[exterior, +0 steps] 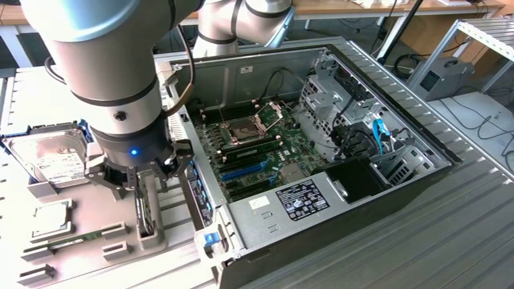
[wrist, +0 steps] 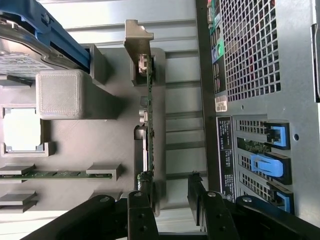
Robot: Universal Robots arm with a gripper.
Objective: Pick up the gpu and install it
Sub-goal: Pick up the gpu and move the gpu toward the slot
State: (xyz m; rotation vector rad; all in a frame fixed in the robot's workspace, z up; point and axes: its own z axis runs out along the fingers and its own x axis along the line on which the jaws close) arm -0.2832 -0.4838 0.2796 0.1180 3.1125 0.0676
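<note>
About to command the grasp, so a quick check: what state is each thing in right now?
gripper: jaws open, above the gpu, holding nothing.
gpu: standing on edge in its gray holder, not lifted.
computer case: side open, motherboard exposed.
hard drive: lying flat in its blue tray.
memory stick: standing on edge, untouched.

We see a green motherboard (exterior: 259, 147), a silver, white-labelled hard drive (exterior: 50, 161) in a blue tray (wrist: 55, 32) at the exterior view's left, and the gpu (wrist: 149, 125) green-edged against a grey holder (wrist: 159, 100).
</note>
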